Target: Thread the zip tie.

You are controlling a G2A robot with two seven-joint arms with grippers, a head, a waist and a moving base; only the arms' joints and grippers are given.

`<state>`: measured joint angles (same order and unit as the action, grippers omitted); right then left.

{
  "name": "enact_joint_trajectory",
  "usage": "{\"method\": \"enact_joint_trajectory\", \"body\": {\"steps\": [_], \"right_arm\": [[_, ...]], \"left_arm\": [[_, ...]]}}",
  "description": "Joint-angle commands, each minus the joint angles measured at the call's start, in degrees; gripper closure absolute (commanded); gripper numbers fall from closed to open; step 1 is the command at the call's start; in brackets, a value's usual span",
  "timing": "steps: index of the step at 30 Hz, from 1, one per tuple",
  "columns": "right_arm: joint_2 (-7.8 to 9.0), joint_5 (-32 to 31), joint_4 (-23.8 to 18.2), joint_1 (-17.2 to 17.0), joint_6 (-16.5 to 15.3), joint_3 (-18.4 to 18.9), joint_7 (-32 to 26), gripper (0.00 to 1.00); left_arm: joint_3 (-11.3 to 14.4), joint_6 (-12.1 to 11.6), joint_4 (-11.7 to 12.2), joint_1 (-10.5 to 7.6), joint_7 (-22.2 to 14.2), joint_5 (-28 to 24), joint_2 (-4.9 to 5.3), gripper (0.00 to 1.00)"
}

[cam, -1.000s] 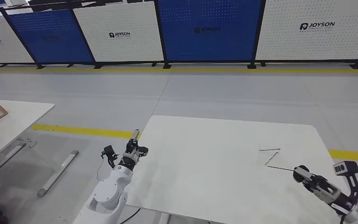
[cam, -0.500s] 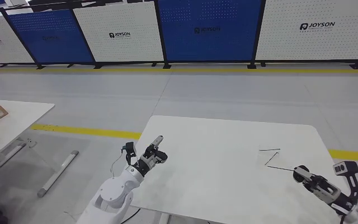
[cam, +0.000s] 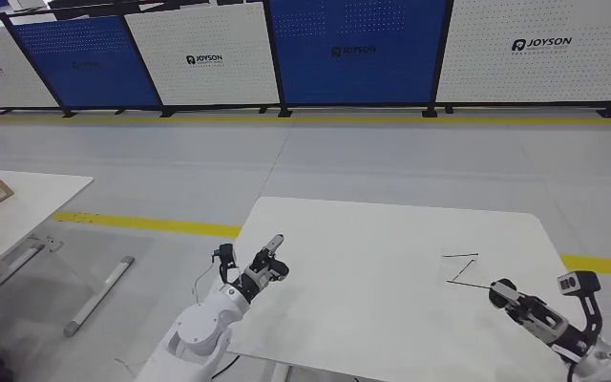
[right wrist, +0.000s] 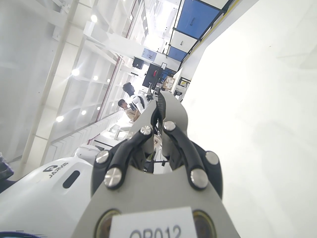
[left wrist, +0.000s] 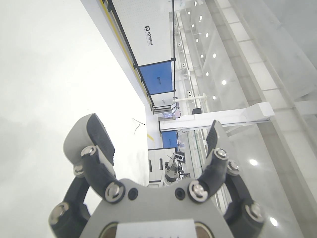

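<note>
The biggest change over the white table (cam: 382, 306) is in the left gripper (cam: 271, 251). A second ago it stands just outside the table's left edge; now it hangs over that edge, tilted in toward the table's middle, and it barely shifts in the last half second. Its jaws stand wide apart with nothing between them.

The right gripper (cam: 496, 289), by the table's near right corner, edges a little way inward from that corner. Its jaws are pressed together, and I judge that they pinch one end of the zip tie (cam: 465, 269), since the thin black strand runs straight up to their tips. The rest of the zip tie sticks out straight over the table's right side, with much the same outline as before.

My reading is that one end is secured and no threading has begun. The empty left gripper is only starting in from the table's left side and must cross the table to take the free end
</note>
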<state>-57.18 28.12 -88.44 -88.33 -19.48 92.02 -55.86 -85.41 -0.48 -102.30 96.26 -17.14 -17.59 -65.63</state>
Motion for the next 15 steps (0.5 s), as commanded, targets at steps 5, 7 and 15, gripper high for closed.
{"method": "enact_joint_trajectory", "body": {"steps": [5,7,15], "right_arm": [[-0.85,-4.1,-2.7,0.9,0.0,-5.4,6.0,1.0],[-1.07,-5.6,-2.7,1.5,0.2,-6.7,7.7,1.0],[-1.09,-5.9,-2.6,1.7,0.4,-6.8,7.9,1.0]], "left_arm": [[3.7,-1.3,0.4,-0.33,-5.0,2.1,-0.02,0.0],[3.7,-0.7,1.1,-0.74,-9.9,1.6,0.26,0.0],[2.8,-0.6,1.2,-0.75,-6.9,2.6,0.27,0.0]]}}
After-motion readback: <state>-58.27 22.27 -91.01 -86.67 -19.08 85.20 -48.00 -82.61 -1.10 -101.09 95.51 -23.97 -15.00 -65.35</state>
